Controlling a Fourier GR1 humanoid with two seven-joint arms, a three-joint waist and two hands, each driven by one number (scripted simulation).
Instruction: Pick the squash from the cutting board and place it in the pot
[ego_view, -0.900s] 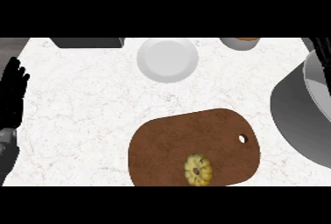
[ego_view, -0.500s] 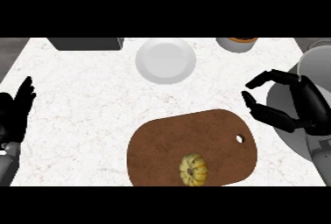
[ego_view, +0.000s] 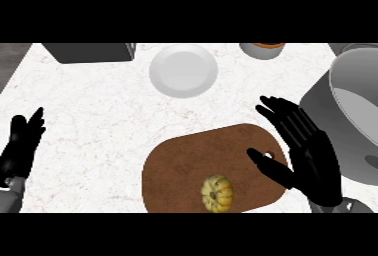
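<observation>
1. Right hand, lower right of frame, spread flat over the cutting board's right edge, holding nothing.
2. Squash lies on the board, bottom centre.
3. Left hand rests relaxed at left edge.
4. Pot stands at right edge.

The worktop is white with faint marbling. A brown cutting board lies on it at the near side, right of centre, its hanging hole towards the right. Far from the board, a round white plate sits near the middle. At the far left corner stands a dark grey box, cut off by the edge. A bowl with orange contents rests at the far right, and a large grey pot fills the right side.
</observation>
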